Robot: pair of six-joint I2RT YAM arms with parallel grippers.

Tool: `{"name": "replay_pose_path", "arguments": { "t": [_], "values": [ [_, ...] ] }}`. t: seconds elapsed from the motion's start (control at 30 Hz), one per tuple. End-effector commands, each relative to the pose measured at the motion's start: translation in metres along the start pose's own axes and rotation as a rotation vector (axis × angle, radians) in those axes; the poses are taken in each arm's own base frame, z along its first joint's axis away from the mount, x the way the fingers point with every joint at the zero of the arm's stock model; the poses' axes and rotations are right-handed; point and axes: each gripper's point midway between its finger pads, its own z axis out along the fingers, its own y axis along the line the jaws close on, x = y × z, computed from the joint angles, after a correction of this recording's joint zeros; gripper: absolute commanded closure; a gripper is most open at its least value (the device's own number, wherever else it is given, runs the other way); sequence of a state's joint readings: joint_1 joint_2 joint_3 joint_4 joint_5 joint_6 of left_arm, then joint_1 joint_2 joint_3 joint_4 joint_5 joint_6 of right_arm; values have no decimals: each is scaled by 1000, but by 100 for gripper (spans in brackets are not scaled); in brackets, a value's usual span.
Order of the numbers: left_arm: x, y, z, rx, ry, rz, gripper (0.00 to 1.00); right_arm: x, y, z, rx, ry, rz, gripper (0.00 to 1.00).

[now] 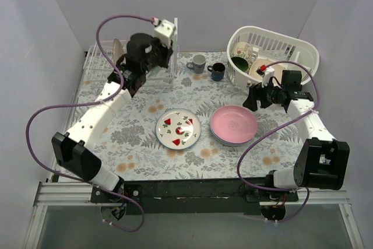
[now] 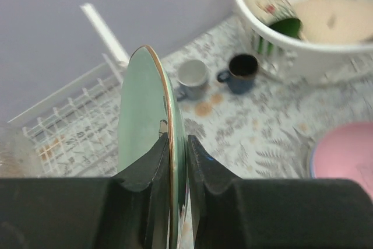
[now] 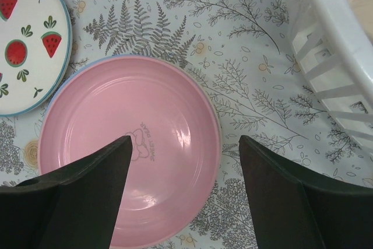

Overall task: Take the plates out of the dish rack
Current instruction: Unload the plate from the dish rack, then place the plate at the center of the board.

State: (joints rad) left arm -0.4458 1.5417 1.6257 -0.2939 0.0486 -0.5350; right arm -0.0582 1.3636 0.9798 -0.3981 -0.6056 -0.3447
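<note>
Left wrist view: the left claw is clamped on the rim of a pale green plate with a thin gold edge, one finger on each face. The plate is held upright. The white wire dish rack lies just behind it. Whether the plate's lower edge rests among the tines cannot be told.

From the top external view, a white plate printed with watermelons sits near the middle of the floral bench. The dish rack is well beyond that plate and to its left, at the far corner, with the left arm reaching to it. A grey mug and a dark blue mug stand side by side beyond the watermelon plate. A white slotted basket holding crockery is farther off to its right.

Just right of the watermelon plate lies a pink plate, flat and face up, stacked on a blue plate that shows only as a sliver of rim. The right claw hangs above the pink plate with its fingers spread wide and nothing between them.
</note>
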Motion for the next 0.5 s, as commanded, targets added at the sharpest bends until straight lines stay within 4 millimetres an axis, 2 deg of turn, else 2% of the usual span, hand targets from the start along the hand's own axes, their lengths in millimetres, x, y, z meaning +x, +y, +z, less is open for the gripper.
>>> {"name": "replay_pose_path", "arguments": {
  "t": [0.0,0.03,0.07,0.1,0.13,0.2,0.23,0.27,0.33,0.37,0.43,0.47],
  "values": [
    [-34,-26,-42,-34,-118,241,100,-28,0,-8,2,-49,-49,18],
    [-22,-31,-46,-28,-93,272,100,-28,-1,-8,7,-45,-50,18],
    [-17,-44,-48,-10,-87,295,100,-29,-3,-8,14,-45,-56,18],
    [-10,-46,-50,-32,-69,310,100,-31,-4,-9,21,-47,-60,18],
    [1,-60,-55,-6,-53,330,100,-32,-6,-10,34,-46,-65,18],
    [17,-68,-60,-23,-17,383,100,-33,-9,-10,46,-46,-69,18],
    [18,-84,-68,-1,-26,404,100,-32,-11,-10,54,-43,-68,18],
    [39,-91,-69,7,15,441,100,-32,-13,-9,63,-40,-70,18],
    [53,-109,-80,3,37,481,100,-28,-16,-8,79,-35,-69,18],
    [71,-116,-82,13,69,514,100,-27,-17,-8,84,-34,-70,18],
    [84,-129,-91,0,81,554,100,-25,-20,-7,100,-38,-71,18],
    [94,-130,-92,3,98,568,100,-24,-20,-6,102,-38,-73,18]
  ]
}}
